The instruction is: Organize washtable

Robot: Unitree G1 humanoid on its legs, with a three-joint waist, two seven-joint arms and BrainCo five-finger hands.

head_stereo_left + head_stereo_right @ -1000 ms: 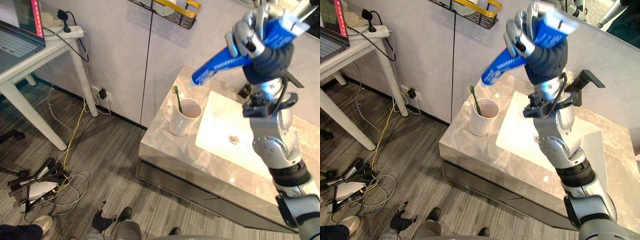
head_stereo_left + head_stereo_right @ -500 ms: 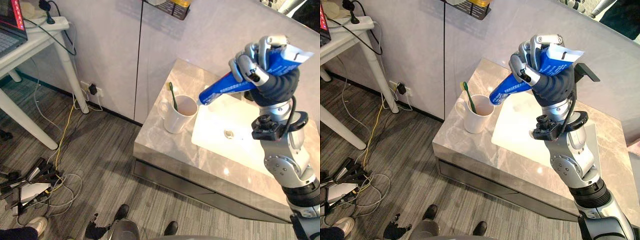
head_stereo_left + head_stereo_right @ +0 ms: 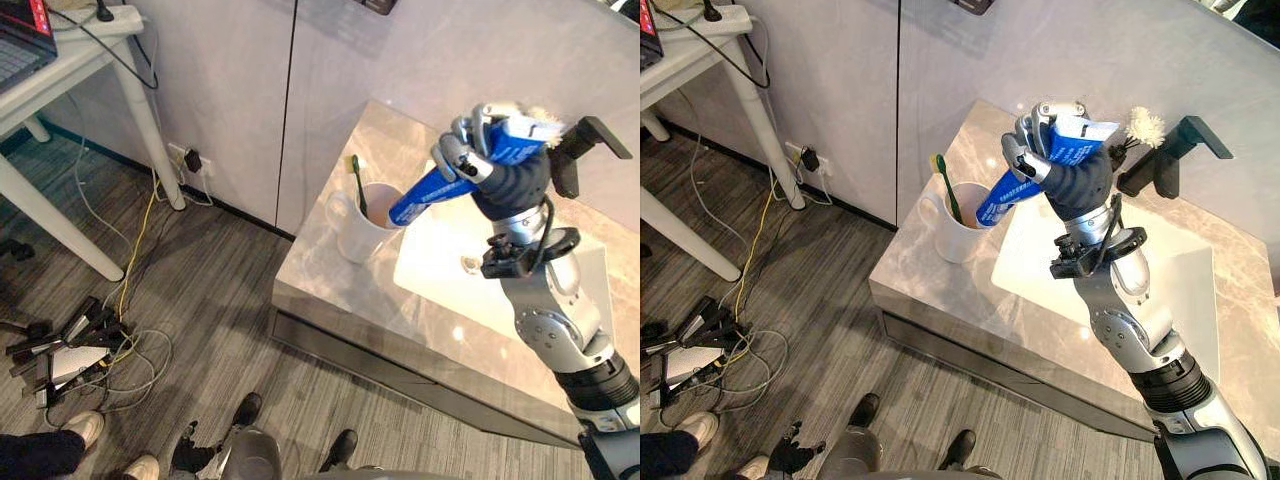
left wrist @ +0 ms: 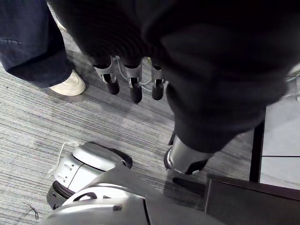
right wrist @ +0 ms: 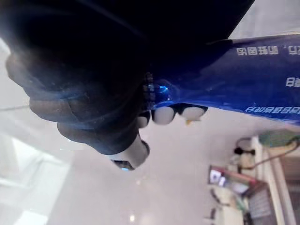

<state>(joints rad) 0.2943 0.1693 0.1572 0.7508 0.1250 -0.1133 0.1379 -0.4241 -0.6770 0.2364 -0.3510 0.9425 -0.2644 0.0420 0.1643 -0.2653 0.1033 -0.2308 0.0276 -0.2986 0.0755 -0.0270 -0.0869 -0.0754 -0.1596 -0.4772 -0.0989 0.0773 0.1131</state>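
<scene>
The left hand (image 4: 133, 83) hangs over the floor, fingers loose. Above the washtable (image 3: 330, 288), the right hand (image 3: 500, 175) clasps the upper end of a blue tube (image 3: 425, 196); the tube slants down past the fingers to the rim of the mug (image 3: 360, 238), which holds a toothbrush (image 3: 357, 182).

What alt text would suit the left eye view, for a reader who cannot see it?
The robot's right hand holds a blue toothpaste tube tilted, its lower end over a white mug with a green toothbrush in it. The mug stands on a grey marble counter beside a white sink.
</scene>
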